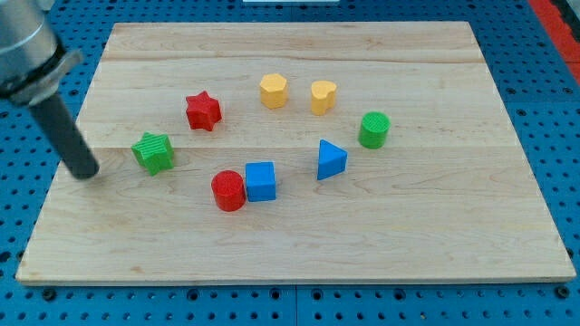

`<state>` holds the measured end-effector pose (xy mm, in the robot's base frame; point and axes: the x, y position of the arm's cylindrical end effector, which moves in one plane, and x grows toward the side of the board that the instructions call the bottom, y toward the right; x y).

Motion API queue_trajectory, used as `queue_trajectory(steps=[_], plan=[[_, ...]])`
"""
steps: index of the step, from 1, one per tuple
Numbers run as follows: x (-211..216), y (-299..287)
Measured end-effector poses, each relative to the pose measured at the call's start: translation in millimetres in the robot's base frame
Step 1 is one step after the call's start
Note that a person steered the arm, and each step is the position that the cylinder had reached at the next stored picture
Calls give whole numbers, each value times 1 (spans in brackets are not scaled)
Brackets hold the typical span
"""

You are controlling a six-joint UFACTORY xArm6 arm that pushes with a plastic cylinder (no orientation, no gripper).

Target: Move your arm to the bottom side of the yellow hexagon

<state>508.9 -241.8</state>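
Nearest the camera, a ribbed red cylinder (228,191) touches a blue cube (260,180) on the pale wooden worktop (435,235). Up top sits the yellow hexagon (273,91). My tip (86,172), with no hand, is moving, far left, beside the green block (153,152).
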Motion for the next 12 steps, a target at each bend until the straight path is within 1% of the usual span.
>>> queue_trajectory(steps=[1, 2, 4, 5, 7, 8, 9, 12], plan=[[42, 81], [44, 149], [46, 154], [44, 167], [28, 132], [27, 132], [29, 120], [29, 117]])
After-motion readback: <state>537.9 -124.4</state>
